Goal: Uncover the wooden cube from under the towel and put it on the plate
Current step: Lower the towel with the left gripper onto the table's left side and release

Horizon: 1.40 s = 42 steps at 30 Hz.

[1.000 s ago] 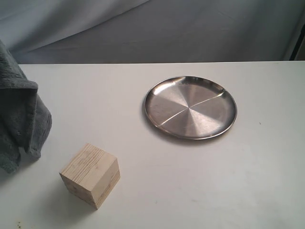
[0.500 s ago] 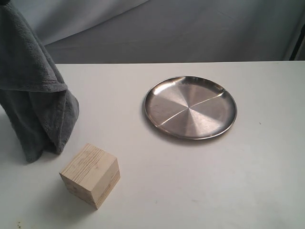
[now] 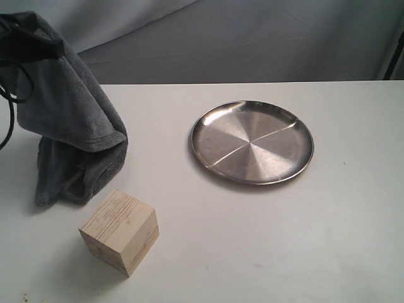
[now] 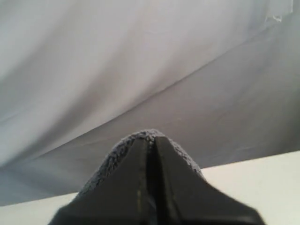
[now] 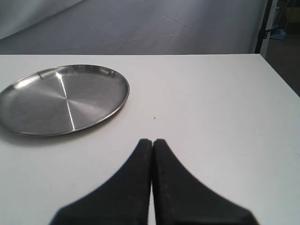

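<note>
The wooden cube (image 3: 120, 231) stands uncovered on the white table near the front left, tilted on no edge, grain lines showing. The dark grey towel (image 3: 72, 126) hangs lifted at the far left, its lower folds resting on the table just behind the cube. My left gripper (image 4: 151, 139) is shut on the towel (image 4: 112, 157), which bulges round the fingertips. The steel plate (image 3: 252, 141) lies empty at centre right. In the right wrist view my right gripper (image 5: 153, 141) is shut with nothing in it, low over the table near the plate (image 5: 63, 98).
A grey cloth backdrop (image 3: 252, 38) hangs behind the white table (image 3: 284, 240). Black cables (image 3: 9, 95) dangle at the left edge beside the towel. The table's right edge (image 5: 281, 84) shows in the right wrist view.
The towel has swung to the right, from the left edge toward the cube, and hangs lower and more spread. Cube and plate have not moved.
</note>
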Each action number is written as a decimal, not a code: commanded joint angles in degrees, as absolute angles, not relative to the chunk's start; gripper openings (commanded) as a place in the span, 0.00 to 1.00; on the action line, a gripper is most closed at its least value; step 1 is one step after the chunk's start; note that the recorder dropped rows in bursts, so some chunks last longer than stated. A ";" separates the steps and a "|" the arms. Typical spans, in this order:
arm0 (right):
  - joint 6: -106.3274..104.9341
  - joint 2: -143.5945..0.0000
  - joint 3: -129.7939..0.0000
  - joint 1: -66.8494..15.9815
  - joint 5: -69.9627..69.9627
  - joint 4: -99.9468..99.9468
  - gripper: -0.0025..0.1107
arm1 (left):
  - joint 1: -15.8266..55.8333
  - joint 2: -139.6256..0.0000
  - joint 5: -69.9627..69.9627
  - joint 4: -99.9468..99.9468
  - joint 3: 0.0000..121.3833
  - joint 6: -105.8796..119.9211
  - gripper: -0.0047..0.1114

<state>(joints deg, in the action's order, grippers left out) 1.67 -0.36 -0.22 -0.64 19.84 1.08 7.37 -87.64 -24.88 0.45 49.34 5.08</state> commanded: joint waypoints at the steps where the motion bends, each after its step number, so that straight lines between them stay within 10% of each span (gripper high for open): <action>1: 1.74 0.00 0.00 -0.94 19.66 1.33 0.02 | 7.60 -91.03 -24.78 2.35 48.69 4.59 0.04; 34: 1.74 0.00 0.00 -0.94 19.66 1.33 0.02 | 1.95 -110.72 0.36 18.76 50.88 11.25 0.05; 42: 1.74 0.00 0.00 -0.94 19.66 1.33 0.02 | 1.95 -109.99 0.00 13.17 51.02 10.22 0.56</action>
